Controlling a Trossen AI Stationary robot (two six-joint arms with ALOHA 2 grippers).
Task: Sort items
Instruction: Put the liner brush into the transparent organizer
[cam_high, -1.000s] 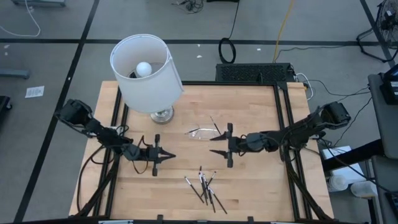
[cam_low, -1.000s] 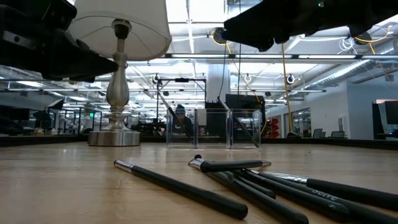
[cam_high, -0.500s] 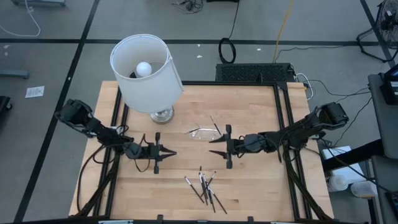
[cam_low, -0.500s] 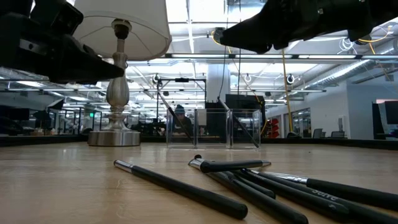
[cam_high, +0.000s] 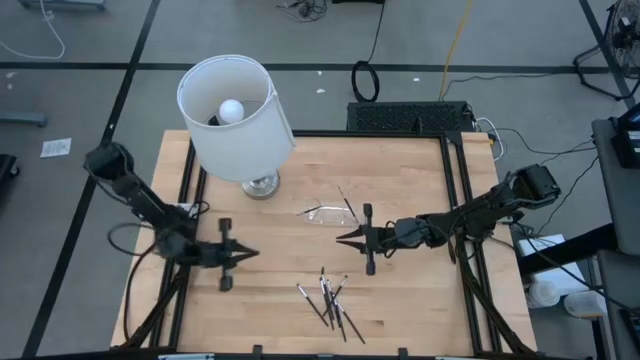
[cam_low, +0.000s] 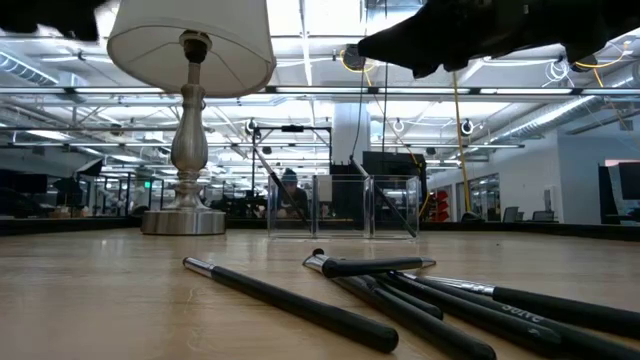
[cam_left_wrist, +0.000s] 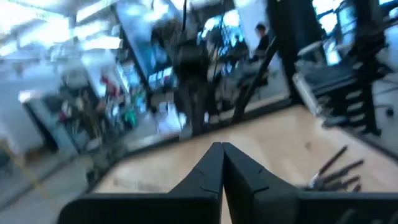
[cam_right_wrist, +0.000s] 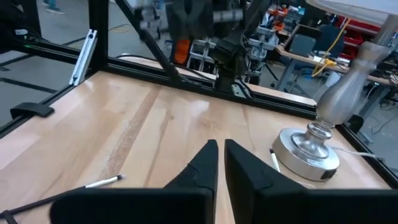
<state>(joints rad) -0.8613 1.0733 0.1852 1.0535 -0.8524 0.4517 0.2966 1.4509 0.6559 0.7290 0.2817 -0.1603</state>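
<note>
Several thin dark sticks with pale ends, the items (cam_high: 330, 300), lie in a loose pile on the wooden table near its front edge (cam_low: 400, 285); in the left wrist view the items (cam_left_wrist: 336, 169) lie off to one side. Two more sticks lean in a small clear tray (cam_high: 322, 213). My left gripper (cam_high: 250, 254) hovers shut left of the pile, pointing level toward the right (cam_left_wrist: 222, 154). Just beyond the pile, my right gripper (cam_high: 340, 239) hovers shut, pointing level toward the left (cam_right_wrist: 220, 149). Neither holds anything.
A white-shaded lamp (cam_high: 235, 115) stands on its silver base (cam_right_wrist: 309, 152) at the table's far left. The clear tray (cam_low: 343, 207) sits mid-table behind the pile. Single sticks (cam_right_wrist: 102, 182) lie near my right gripper. Black frame rails (cam_high: 455, 200) border the table.
My right gripper has shut in place, its fingertips coming together on nothing. My left gripper, still shut, has drawn back toward the table's left edge, risen and turned, leaving the low view.
</note>
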